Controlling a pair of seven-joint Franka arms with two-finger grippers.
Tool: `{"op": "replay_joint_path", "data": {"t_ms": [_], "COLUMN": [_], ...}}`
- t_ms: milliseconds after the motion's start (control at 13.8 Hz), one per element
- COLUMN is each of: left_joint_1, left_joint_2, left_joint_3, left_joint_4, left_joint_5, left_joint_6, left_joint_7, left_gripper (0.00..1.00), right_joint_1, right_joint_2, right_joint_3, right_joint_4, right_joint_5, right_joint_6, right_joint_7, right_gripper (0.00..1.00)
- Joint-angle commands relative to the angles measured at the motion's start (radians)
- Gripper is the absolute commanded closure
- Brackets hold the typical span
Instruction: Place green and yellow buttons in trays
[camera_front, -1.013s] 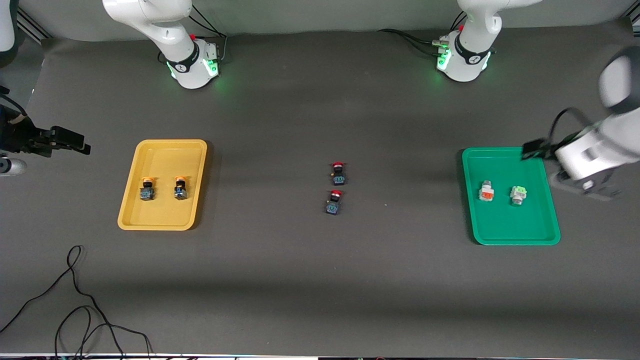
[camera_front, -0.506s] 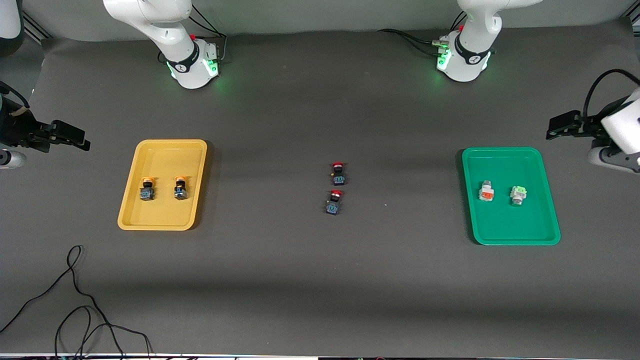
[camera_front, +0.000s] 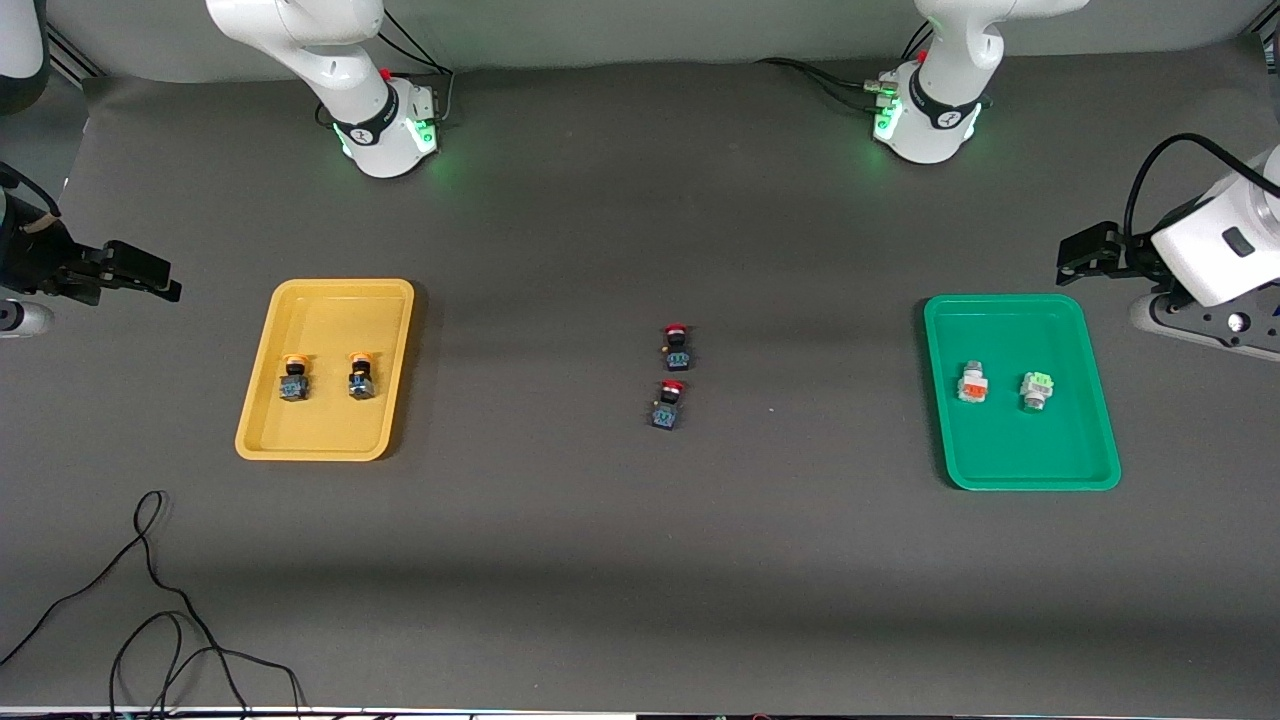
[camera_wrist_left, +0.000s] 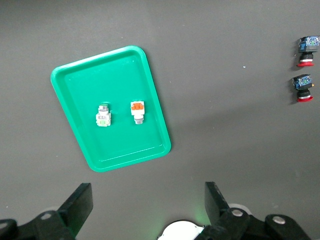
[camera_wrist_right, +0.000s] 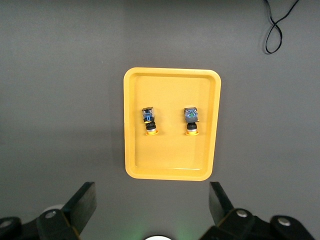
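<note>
Two yellow-capped buttons lie side by side in my yellow tray, toward the right arm's end of the table. My green tray holds the pale-green button beside an orange-capped white button. Two red-capped buttons sit on the table between the trays. My left gripper is up high past the green tray with its fingers wide apart. My right gripper is up past the yellow tray, fingers apart too.
</note>
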Motion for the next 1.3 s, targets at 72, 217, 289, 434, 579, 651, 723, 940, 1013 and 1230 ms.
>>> {"op": "replay_joint_path", "data": {"t_ms": [72, 217, 289, 434, 579, 651, 723, 940, 1013, 1230], "left_joint_1": [-0.159, -0.130, -0.092, -0.071, -0.084, -0.079, -0.070, -0.070, -0.070, -0.067], "left_joint_2": [-0.069, -0.112, -0.120, -0.140, -0.157, -0.151, -0.140, -0.137, -0.137, -0.134], "left_joint_3": [0.147, 0.135, 0.095, 0.072, 0.073, 0.073, 0.075, 0.075, 0.075, 0.079], "left_joint_4": [-0.081, -0.155, -0.166, -0.203, -0.240, -0.234, -0.228, -0.226, -0.226, -0.226], "left_joint_5": [0.017, 0.017, 0.017, 0.018, 0.020, 0.020, 0.020, 0.020, 0.020, 0.020], "left_joint_6": [0.004, 0.053, 0.061, 0.084, 0.106, 0.098, 0.095, 0.097, 0.100, 0.104], "left_joint_7": [-0.013, -0.012, -0.009, -0.009, -0.009, 0.001, 0.005, 0.007, 0.005, 0.004], "left_gripper": [0.00, 0.00, 0.00, 0.00, 0.00, 0.00, 0.00, 0.00, 0.00, 0.00], "right_joint_1": [0.016, 0.014, 0.014, 0.014, 0.014, 0.013, 0.011, 0.011, 0.011, 0.011], "right_joint_2": [-0.015, -0.015, -0.015, -0.014, -0.014, -0.012, -0.009, 0.003, 0.005, 0.005], "right_joint_3": [-0.007, -0.008, -0.010, -0.010, -0.010, -0.010, -0.010, -0.010, -0.010, -0.010], "right_joint_4": [-0.008, -0.001, 0.003, 0.006, 0.009, 0.013, 0.019, 0.038, 0.039, 0.039], "right_joint_5": [-0.019, -0.019, -0.019, -0.019, -0.019, -0.019, -0.019, -0.019, -0.019, -0.019], "right_joint_6": [0.014, 0.014, 0.014, 0.014, 0.014, 0.014, 0.014, 0.014, 0.014, 0.013], "right_joint_7": [0.022, 0.022, 0.022, 0.022, 0.022, 0.023, 0.023, 0.023, 0.023, 0.025], "right_gripper": [0.00, 0.00, 0.00, 0.00, 0.00, 0.00, 0.00, 0.00, 0.00, 0.00]}}
